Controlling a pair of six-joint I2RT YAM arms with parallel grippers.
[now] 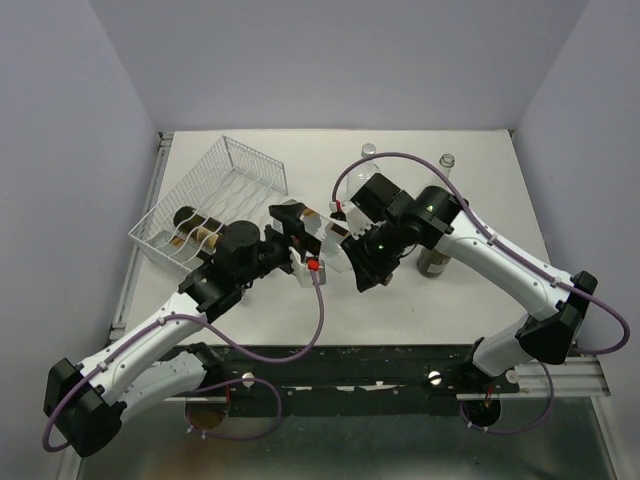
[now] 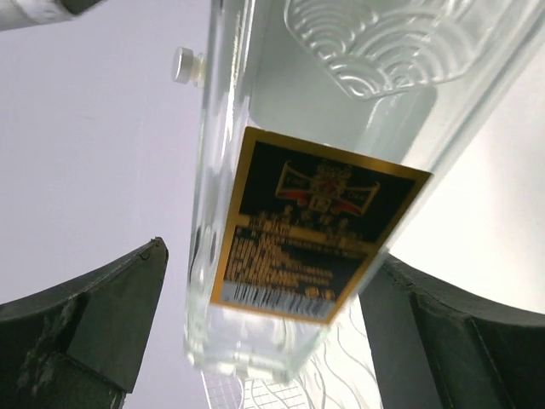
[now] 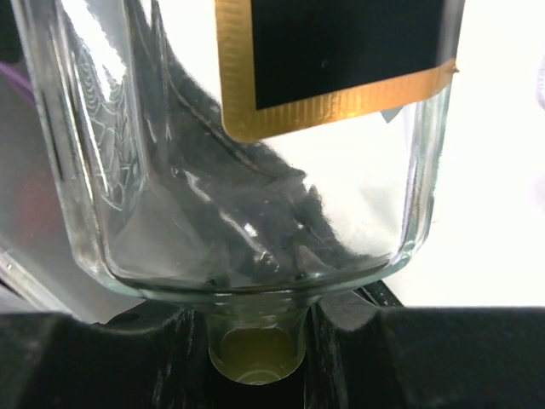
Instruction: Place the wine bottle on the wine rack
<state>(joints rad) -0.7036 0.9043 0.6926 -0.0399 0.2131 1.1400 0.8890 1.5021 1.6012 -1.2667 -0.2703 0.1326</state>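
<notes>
A clear square wine bottle (image 1: pixel 318 226) with a black and gold label hangs in the air between my two grippers, right of the white wire wine rack (image 1: pixel 215 190). My right gripper (image 1: pixel 348 246) is shut on the bottle's neck (image 3: pixel 255 345); the bottle's shoulder (image 3: pixel 255 213) fills the right wrist view. My left gripper (image 1: pixel 297 240) is open, its jaws on either side of the bottle's body (image 2: pixel 298 213). A gap shows between the bottle and the left finger (image 2: pixel 111 315). The bottle's base points towards the rack's mesh (image 2: pixel 272 394) below it.
A dark bottle with brown labels (image 1: pixel 196 230) lies in the rack's near end. Two bottles stand on the table, a clear one at the back (image 1: pixel 368 152) and a dark one behind my right arm (image 1: pixel 438 215). The table's left edge runs beside the rack.
</notes>
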